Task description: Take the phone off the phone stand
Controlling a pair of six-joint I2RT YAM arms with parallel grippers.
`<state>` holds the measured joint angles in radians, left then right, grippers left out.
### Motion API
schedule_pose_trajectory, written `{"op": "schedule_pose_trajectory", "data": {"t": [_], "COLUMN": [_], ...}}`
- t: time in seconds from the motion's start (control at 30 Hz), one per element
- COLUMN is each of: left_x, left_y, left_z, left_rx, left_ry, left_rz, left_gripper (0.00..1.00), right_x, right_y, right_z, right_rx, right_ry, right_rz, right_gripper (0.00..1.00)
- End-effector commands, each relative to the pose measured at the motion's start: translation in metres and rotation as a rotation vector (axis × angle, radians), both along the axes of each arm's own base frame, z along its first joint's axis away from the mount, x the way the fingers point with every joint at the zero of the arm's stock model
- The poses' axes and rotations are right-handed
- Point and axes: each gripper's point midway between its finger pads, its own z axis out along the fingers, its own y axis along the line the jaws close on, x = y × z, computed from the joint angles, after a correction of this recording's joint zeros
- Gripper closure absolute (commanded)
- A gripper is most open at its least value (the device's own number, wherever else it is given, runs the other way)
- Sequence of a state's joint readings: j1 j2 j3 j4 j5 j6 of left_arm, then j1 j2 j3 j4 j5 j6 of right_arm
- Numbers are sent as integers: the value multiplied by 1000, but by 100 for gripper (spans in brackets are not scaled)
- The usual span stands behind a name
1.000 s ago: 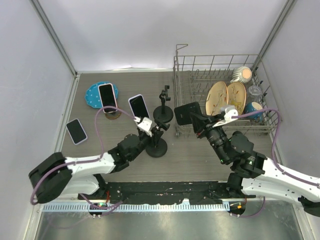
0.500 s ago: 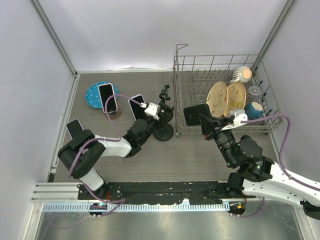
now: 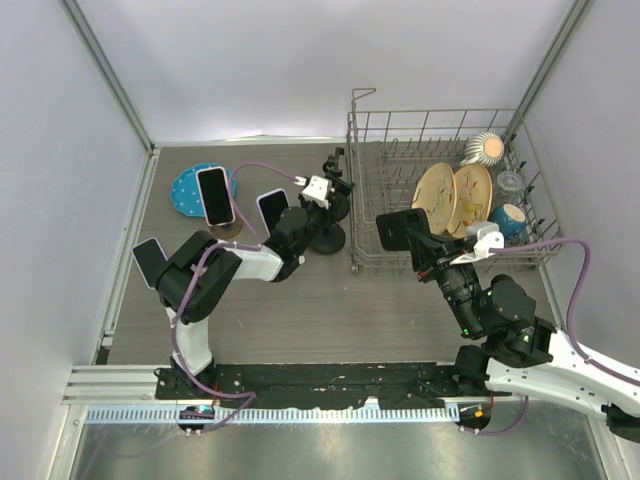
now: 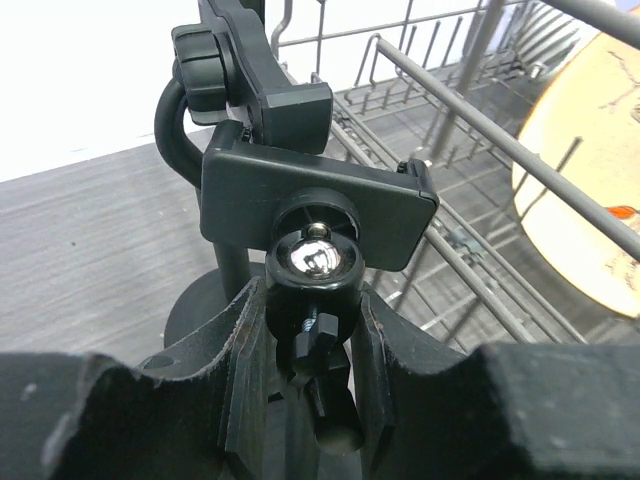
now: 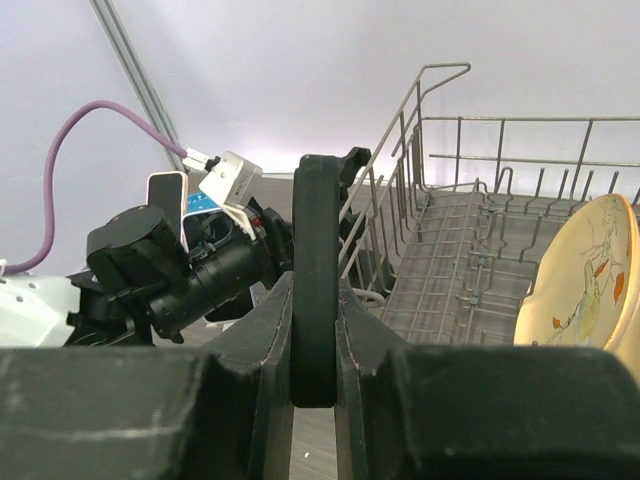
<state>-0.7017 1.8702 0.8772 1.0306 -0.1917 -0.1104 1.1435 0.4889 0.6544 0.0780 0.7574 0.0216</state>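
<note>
As the top camera has it: phone [image 3: 398, 228] is pinched in my right gripper [image 3: 414, 244], lifted by the rack's [image 3: 385, 165] near wall, well apart from the stand [image 3: 326, 240].
Top, left gripper [image 3: 325, 205]: clamped on the stand's neck. The base looks to be on the table, with a second stand [image 3: 334, 165] just behind.
Top, task: looks done, with phone and stand in separate grippers.
Left wrist, grip: fingers [image 4: 245, 350] closed around the stem under the ball [image 4: 315, 258]. The cradle [image 4: 250, 190] is empty.
Left wrist, risk: the ball joint may swivel, so the cradle could flop. Any push forward would knock the second stand.
Right wrist, grip: phone edge-on, squeezed across its faces near one end, most of it standing free above my fingers [image 5: 265, 360].
Right wrist, risk: held that low, it could pivot or slide out on a quick swing. Rack wires close on the right would catch it. My left arm [image 5: 190, 270] sits close on the other side, so a careless sweep means a bump.
Next, judgement: set the phone down flat, slowly.
</note>
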Motion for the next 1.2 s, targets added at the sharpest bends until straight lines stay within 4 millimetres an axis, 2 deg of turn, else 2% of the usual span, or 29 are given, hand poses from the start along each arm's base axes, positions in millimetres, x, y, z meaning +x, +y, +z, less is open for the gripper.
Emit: {"op": "schedule_pose_trajectory", "data": {"t": [0.0, 0.1, 0.23, 0.27, 0.33, 0.37, 0.4, 0.43, 0.47, 0.5, 0.57, 0.6, 0.73, 0.77, 0.8, 0.83, 0.93, 0.97, 1.03, 1.17], "left_x": [35, 52, 65, 64, 58, 52, 48, 43, 37, 32, 20, 15, -12, -17, -20, -28, -53, -63, -78, -104], "left_y": [10, 14, 15, 13, 13, 15, 15, 16, 19, 20, 23, 22, 30, 30, 31, 33, 26, 29, 25, 31], "left_z": [12, 8, -1, -2, -2, -8, 2, 5, -1, 9, 7, 11, 35, 36, 37, 50, 62, 77, 86, 107], "left_rx": [40, 44, 69, 73, 67, 66, 41, 16, 17, -1, -6, -7, -17, -5, 1, -4, 20, 21, 39, 39], "left_ry": [-54, -33, -1, 4, 14, 30, 13, 19, 36, 26, 43, 38, 18, 23, 28, 10, 0, -17, -31, -46], "left_rz": [52, 61, 56, 36, 20, 12, 3, -2, -7, -13, -26, -46, -86, -95, -99, -105, -135, -133, -146, -150], "left_gripper": [100, 100, 99, 98, 88, 82, 71, 66, 62, 56, 47, 39, 23, 18, 16, 14, 6, 3, 2, 0], "right_x": [-4, -4, -4, -4, -5, -5, -5, -5, -4, -5, -5, -5, -4, -3, -3, -3, -2, -1, 0, 2], "right_y": [-12, -13, -16, -16, -17, -16, -16, -17, -16, -17, -16, -15, -11, -11, -9, -7, -2, -1, 2, 5], "right_z": [26, 26, 27, 25, 28, 26, 27, 29, 27, 31, 29, 33, 28, 28, 28, 26, 25, 25, 25, 27], "right_rx": [71, 63, 66, 66, 74, 65, 66, 66, 53, 77, 63, 78, 64, 64, 65, 72, 92, 101, 107, 140], "right_ry": [-63, -63, -60, -55, -53, -46, -43, -42, -35, -25, -7, 2, 55, 63, 72, 88, 125, 135, 157, 188], "right_rz": [-13, -16, -21, -21, -18, -18, -17, -19, -22, -21, -20, -19, -18, -21, -20, -17, -16, -17, -25, -34], "right_gripper": [99, 99, 99, 99, 99, 99, 99, 99, 99, 99, 99, 99, 99, 99, 99, 99, 99, 99, 99, 99]}}
